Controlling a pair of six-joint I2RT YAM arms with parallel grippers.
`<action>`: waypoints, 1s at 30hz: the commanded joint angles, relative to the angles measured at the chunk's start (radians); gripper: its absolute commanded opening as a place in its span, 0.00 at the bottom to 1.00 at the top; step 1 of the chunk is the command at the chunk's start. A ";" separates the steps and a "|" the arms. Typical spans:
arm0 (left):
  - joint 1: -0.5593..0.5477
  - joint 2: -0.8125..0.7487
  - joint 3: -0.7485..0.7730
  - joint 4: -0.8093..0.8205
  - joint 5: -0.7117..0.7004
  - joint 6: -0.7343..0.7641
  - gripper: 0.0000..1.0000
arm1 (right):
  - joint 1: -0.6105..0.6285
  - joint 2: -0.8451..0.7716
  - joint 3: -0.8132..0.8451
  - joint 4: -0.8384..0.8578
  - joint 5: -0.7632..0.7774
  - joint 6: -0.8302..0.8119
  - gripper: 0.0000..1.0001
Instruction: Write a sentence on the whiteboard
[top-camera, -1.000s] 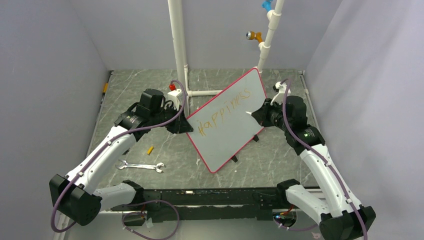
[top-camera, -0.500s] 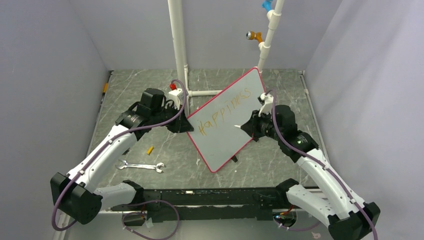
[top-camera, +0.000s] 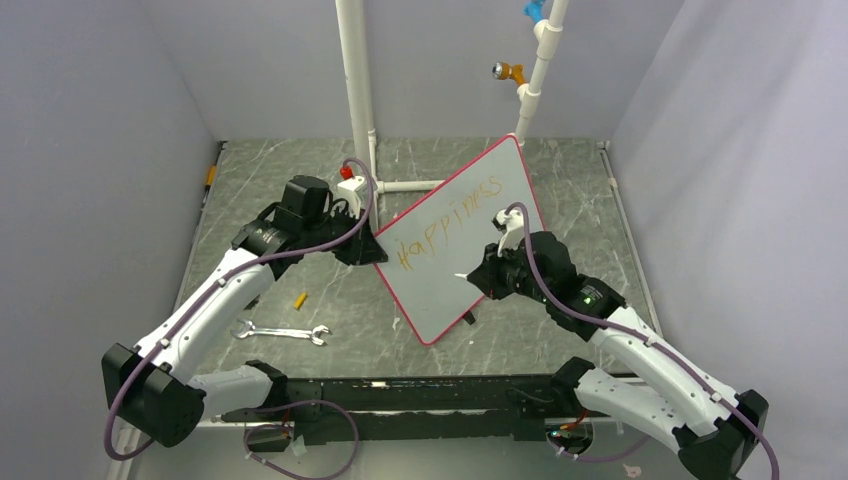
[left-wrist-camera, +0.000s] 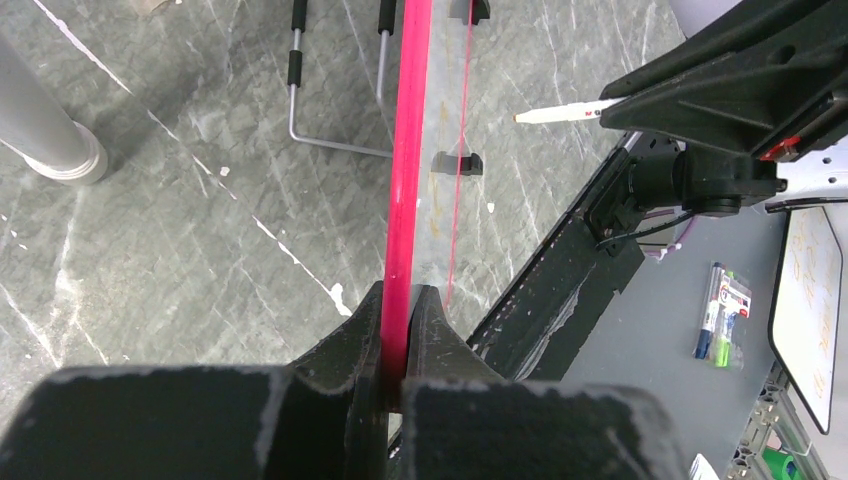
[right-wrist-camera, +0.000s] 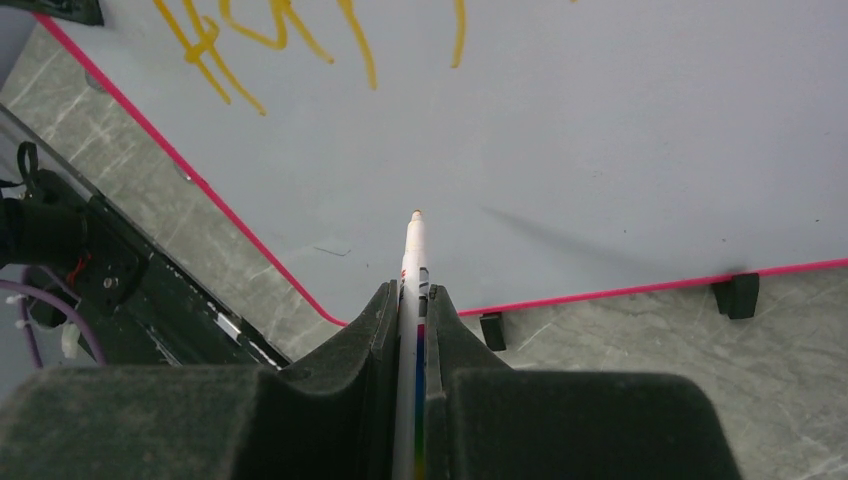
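The whiteboard (top-camera: 440, 295), white with a thin red-pink frame, stands tilted across the table's middle. One line of the sentence (top-camera: 450, 222) is on it in orange, reading about "Happiness". My left gripper (top-camera: 372, 250) is shut on the board's left edge; the left wrist view shows the red frame (left-wrist-camera: 408, 180) pinched in my gripper (left-wrist-camera: 398, 300). My right gripper (top-camera: 482, 276) is shut on a white marker (right-wrist-camera: 412, 262). Its tip points at the blank board (right-wrist-camera: 600, 150) below the lettering (right-wrist-camera: 270, 30), slightly off the surface, casting a shadow.
A silver wrench (top-camera: 283, 332) and a small yellow piece (top-camera: 299, 300) lie at the front left. White pipes (top-camera: 357, 90) rise behind the board, with a red part (top-camera: 345, 173) at their foot. The board's black feet (right-wrist-camera: 738, 295) rest on the marble top.
My right arm has swung left and nearer with the marker, from beside the word's right end to the blank area below its middle. The left arm and board have not moved.
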 joint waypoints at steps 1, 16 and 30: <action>0.010 0.030 -0.004 -0.017 -0.310 0.209 0.00 | 0.045 -0.030 -0.016 0.055 0.063 0.022 0.00; 0.011 0.042 -0.002 -0.032 -0.322 0.199 0.00 | 0.135 -0.070 -0.076 0.110 0.121 0.024 0.00; 0.010 0.056 0.002 -0.042 -0.334 0.196 0.00 | 0.242 -0.065 -0.095 0.140 0.197 0.022 0.00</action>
